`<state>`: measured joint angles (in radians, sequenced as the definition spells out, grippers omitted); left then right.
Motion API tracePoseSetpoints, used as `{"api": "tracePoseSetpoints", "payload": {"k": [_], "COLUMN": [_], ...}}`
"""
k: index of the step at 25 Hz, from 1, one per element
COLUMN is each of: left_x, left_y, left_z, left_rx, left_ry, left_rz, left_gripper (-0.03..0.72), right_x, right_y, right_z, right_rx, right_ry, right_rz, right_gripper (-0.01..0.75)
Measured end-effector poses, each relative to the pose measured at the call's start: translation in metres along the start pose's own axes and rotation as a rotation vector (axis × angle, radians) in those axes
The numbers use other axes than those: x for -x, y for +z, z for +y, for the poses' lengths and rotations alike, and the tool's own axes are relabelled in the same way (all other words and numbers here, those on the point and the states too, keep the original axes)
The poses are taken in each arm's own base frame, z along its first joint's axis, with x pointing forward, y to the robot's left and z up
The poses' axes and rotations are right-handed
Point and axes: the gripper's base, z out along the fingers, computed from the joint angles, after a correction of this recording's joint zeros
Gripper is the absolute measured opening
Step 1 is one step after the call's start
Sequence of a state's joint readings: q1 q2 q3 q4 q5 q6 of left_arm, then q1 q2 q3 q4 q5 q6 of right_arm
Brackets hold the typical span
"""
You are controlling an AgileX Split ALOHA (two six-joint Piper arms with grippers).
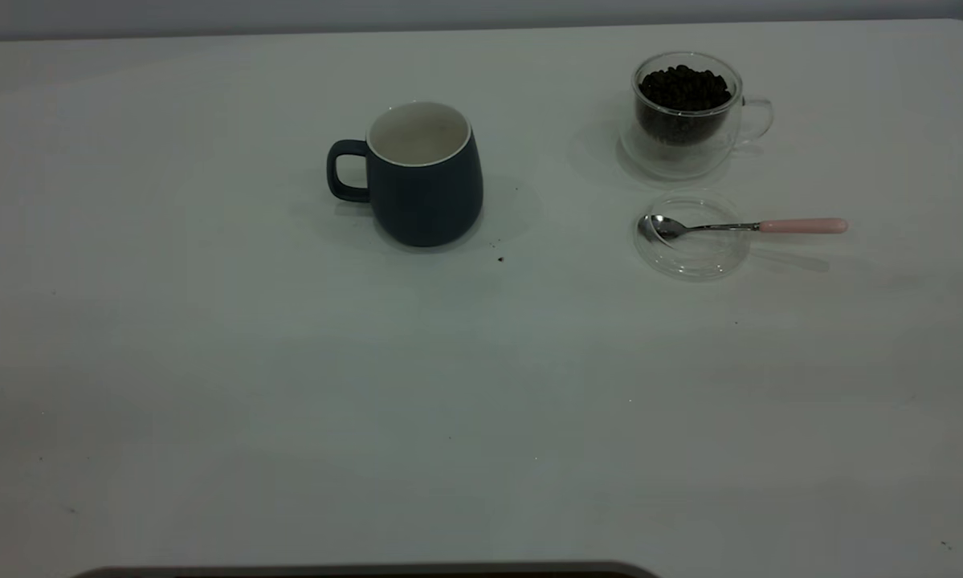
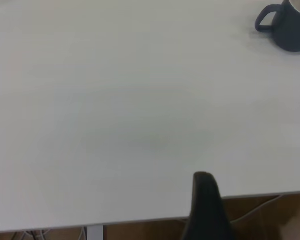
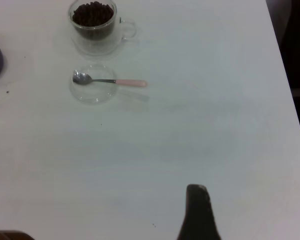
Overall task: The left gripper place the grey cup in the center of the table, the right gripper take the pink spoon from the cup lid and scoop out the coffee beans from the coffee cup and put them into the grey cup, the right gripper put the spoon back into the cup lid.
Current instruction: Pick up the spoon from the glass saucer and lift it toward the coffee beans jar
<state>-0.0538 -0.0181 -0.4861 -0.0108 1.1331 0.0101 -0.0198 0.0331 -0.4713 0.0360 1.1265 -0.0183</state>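
Counter [image 1: 208,361]: plain white top, rounded corner at the far right, a few dark specks scattered across it.

Standing or lying directly on it:
- Mug [image 1: 425,172], dark blue-grey, white inside, upright near the middle, handle toward the left arm's side.
- Glass cup [image 1: 686,116], clear, upright at the far right, handle pointing right.
- Glass lid [image 1: 692,245], flat on the counter just in front of the glass cup.
- Small dark crumb [image 1: 500,259] near the mug's base.
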Motion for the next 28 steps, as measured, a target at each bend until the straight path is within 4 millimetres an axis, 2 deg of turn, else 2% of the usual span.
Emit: {"api": "tracePoseSetpoints", "payload": {"k": [21,23,26,28], "left_x": [0.000,0.000,0.000,0.000], "left_y": [0.000,0.000,0.000,0.000], "left_z": [0.000,0.000,0.000,0.000], "left_rx": [0.000,0.000,0.000,0.000], "left_ry": [0.000,0.000,0.000,0.000], "left_rz": [0.000,0.000,0.000,0.000], "left_gripper": [0.567,0.567,0.567,0.567], "right_x": [0.002,0.010,0.041,0.067], "right_y": [0.000,-0.001,0.004,0.015], "right_z": [0.003,0.006,0.011,0.012], "right_rx": [0.029,0.064,0.132,0.147], "right_ry": [0.016,0.052,0.136,0.167], "right_rz": [-0.011,-0.035,-0.061,-0.043], "right_gripper": [0.591,0.591,0.591,0.591]}}
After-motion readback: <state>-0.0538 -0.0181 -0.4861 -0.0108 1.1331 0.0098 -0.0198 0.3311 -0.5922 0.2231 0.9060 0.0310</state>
